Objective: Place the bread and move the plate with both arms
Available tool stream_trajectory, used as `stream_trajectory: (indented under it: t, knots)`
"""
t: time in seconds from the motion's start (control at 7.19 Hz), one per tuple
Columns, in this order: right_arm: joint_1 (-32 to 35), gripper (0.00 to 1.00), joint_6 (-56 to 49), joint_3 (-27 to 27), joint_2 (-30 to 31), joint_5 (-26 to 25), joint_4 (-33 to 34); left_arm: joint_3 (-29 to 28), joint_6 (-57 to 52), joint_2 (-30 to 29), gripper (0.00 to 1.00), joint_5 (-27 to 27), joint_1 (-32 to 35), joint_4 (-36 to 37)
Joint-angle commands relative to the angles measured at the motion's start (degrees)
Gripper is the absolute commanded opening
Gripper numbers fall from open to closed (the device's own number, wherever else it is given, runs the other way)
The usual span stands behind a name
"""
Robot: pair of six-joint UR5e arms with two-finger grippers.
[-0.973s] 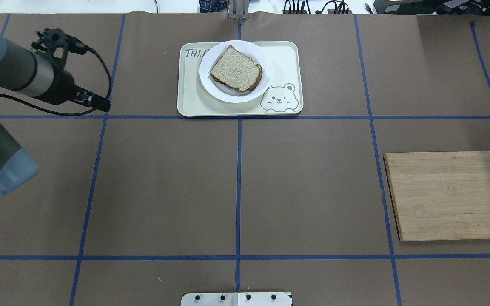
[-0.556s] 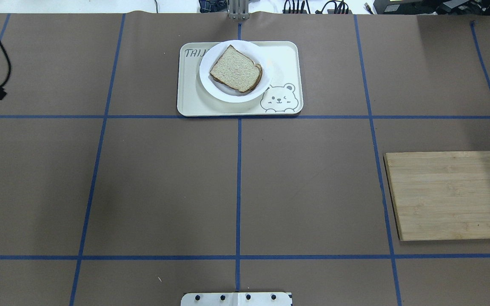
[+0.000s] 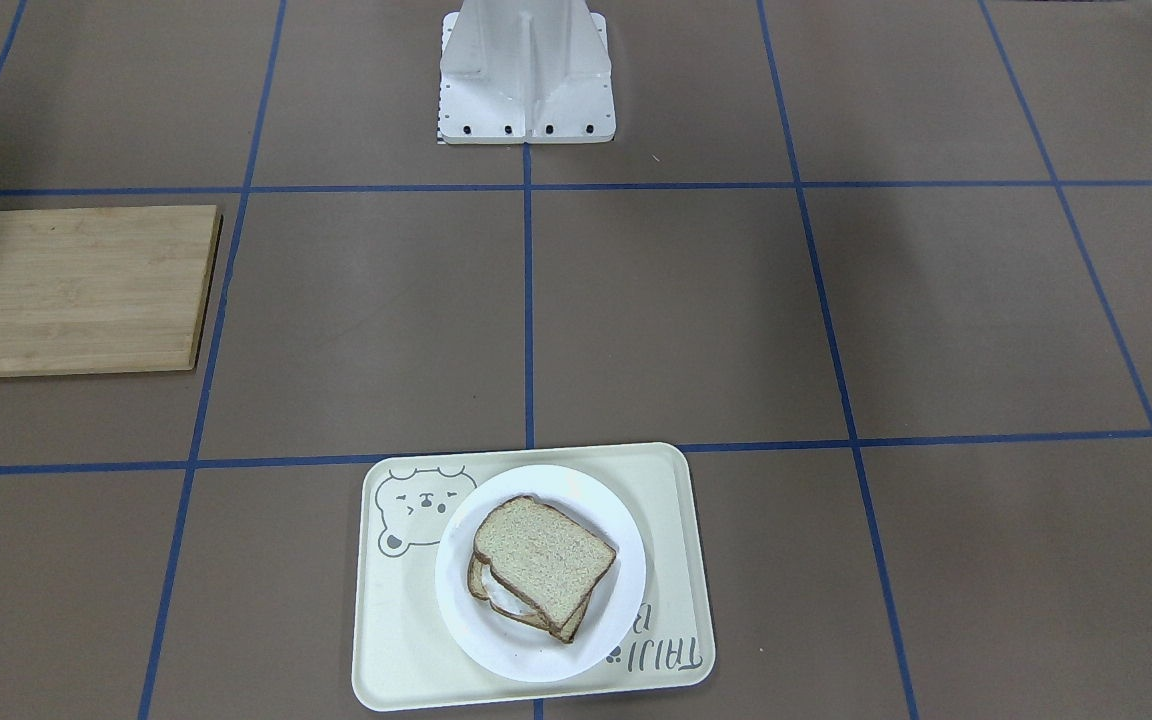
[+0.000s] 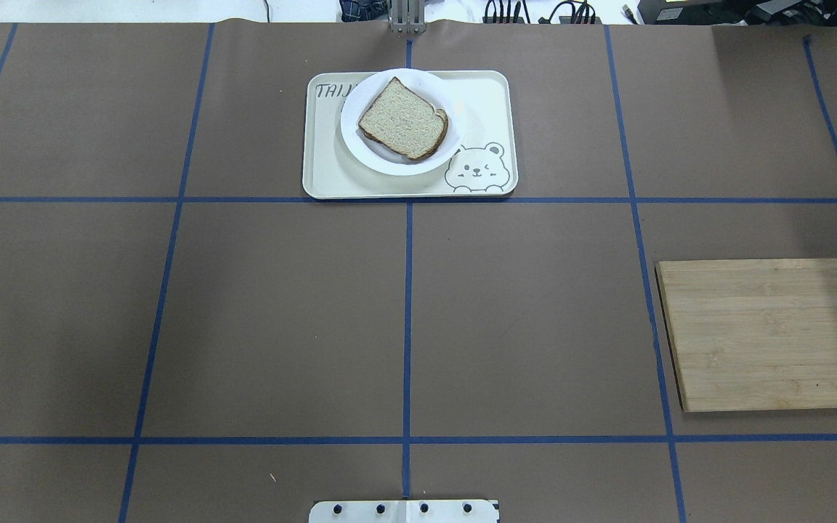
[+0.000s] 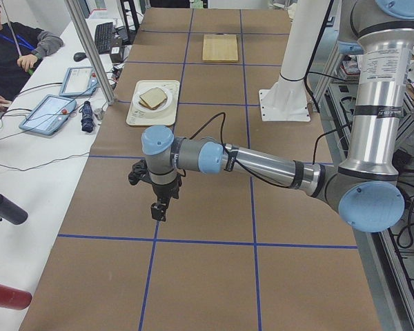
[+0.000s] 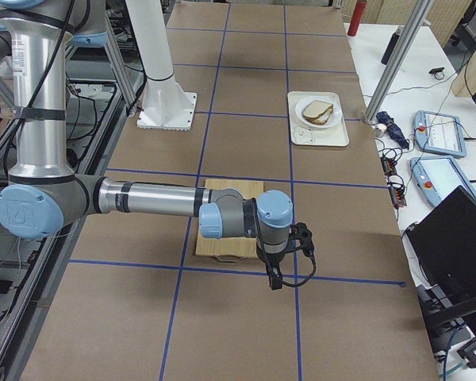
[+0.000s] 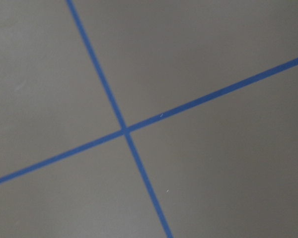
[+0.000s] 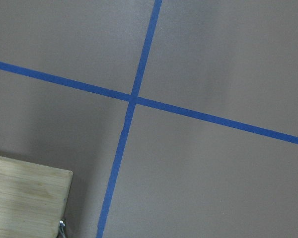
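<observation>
A plain bread slice [image 4: 402, 120] lies on top of another slice on the round white plate [image 4: 397, 165]. The plate sits on the cream bear tray [image 4: 484, 94] at the far middle of the table. In the front-facing view the bread [image 3: 541, 560], plate [image 3: 536, 650] and tray [image 3: 676, 500] show near the bottom edge. My left gripper [image 5: 159, 207] hangs over bare table far to the left, seen only in the exterior left view; I cannot tell its state. My right gripper [image 6: 274, 282] hangs beyond the cutting board, seen only in the exterior right view; I cannot tell its state. Both are far from the plate.
A wooden cutting board [image 4: 767, 334] lies at the right side of the table; its corner shows in the right wrist view [image 8: 25, 198]. The brown table cover carries a blue tape grid. The robot's white base [image 3: 526, 70] stands at the near middle edge.
My left arm has swung left and out of the overhead view. The bread, plate, tray and cutting board have not moved.
</observation>
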State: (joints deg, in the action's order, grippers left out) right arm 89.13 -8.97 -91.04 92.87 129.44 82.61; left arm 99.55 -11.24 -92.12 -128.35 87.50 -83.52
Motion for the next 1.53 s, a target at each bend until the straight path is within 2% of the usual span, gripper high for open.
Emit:
stream_trajectory:
  t: [0.0, 1.39]
  knots:
    - [0.0, 1.0, 0.0, 0.0, -0.2, -0.1, 0.0, -0.7, 0.4, 2.9, 0.99, -0.2, 2.9, 0.3]
    - [-0.1, 1.0, 0.0, -0.4, -1.4, 0.1, 1.7, 0.7, -0.1, 3.5, 0.99, -0.2, 2.7, -0.3]
